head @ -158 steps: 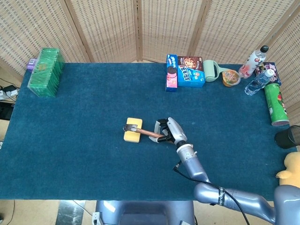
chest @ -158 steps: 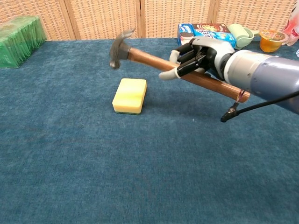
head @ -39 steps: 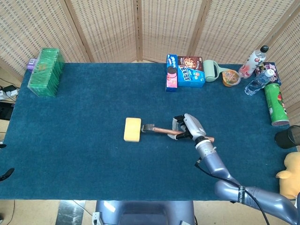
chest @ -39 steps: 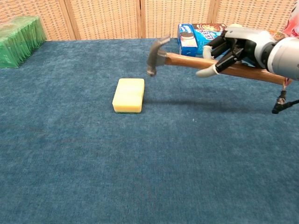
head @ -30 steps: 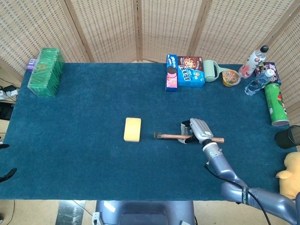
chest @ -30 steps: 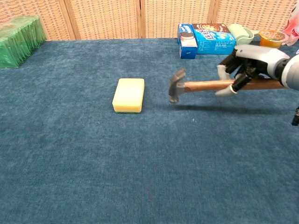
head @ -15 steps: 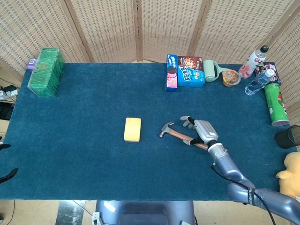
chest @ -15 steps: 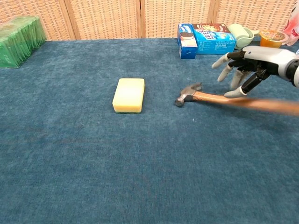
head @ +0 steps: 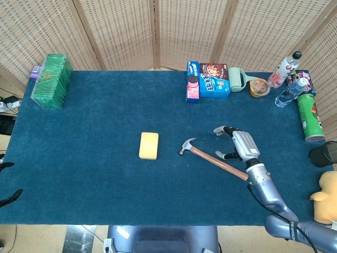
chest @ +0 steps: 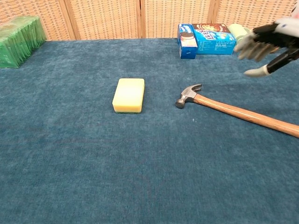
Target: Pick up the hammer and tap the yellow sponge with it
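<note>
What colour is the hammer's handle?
Reddish-brown wood on the hammer, clearest in the chest view.

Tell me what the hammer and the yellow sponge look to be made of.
Hammer: grey, dull-shining head, likely steel; the reddish-brown handle with a smooth sheen looks like varnished wood.
Yellow sponge: matte pale-yellow block with soft rounded edges, probably foam; a thin darker green layer shows along its bottom, maybe a scouring pad.

Looks like a staged lab rig from my end: blue-carpeted tabletop (head: 95,158), wicker screens (head: 121,31) behind, snack boxes (head: 208,80) and bottles (head: 287,79) along the edge.
</note>
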Controlling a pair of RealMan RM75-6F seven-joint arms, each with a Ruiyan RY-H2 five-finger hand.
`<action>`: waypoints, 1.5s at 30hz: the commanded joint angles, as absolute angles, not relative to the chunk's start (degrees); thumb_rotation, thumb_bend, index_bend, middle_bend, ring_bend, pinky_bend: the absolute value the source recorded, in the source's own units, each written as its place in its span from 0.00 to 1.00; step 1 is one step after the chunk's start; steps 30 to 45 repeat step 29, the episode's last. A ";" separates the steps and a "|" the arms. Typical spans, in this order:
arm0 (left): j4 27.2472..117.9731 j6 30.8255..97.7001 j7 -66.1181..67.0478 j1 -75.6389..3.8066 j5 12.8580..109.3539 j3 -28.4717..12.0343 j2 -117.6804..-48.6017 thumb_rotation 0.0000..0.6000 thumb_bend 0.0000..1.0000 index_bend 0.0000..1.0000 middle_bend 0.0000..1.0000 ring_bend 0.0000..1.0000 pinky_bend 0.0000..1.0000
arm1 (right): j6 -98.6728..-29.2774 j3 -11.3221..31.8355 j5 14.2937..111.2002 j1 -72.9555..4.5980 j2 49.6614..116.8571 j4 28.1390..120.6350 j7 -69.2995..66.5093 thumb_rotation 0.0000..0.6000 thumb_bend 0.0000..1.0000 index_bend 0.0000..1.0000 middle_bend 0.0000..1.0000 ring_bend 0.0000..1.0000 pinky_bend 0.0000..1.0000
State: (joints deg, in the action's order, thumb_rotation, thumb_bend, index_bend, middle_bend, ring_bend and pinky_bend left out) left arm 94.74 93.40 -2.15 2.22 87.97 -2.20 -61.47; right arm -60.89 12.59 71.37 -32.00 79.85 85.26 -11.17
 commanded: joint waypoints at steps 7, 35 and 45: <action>90.88 95.46 -2.03 3.16 88.98 -1.80 -65.02 1.00 0.18 0.29 0.15 0.06 0.10 | -76.77 7.29 74.74 -21.37 75.97 89.58 4.38 1.00 0.33 0.54 0.58 0.58 0.51; 89.09 95.19 -2.45 4.69 87.91 -0.78 -67.01 1.00 0.21 0.28 0.16 0.06 0.10 | -87.44 2.19 82.44 -9.90 70.45 92.41 2.23 1.00 0.35 0.61 0.63 0.61 0.53; 89.09 95.19 -2.45 4.69 87.91 -0.78 -67.01 1.00 0.21 0.28 0.16 0.06 0.10 | -87.44 2.19 82.44 -9.90 70.45 92.41 2.23 1.00 0.35 0.61 0.63 0.61 0.53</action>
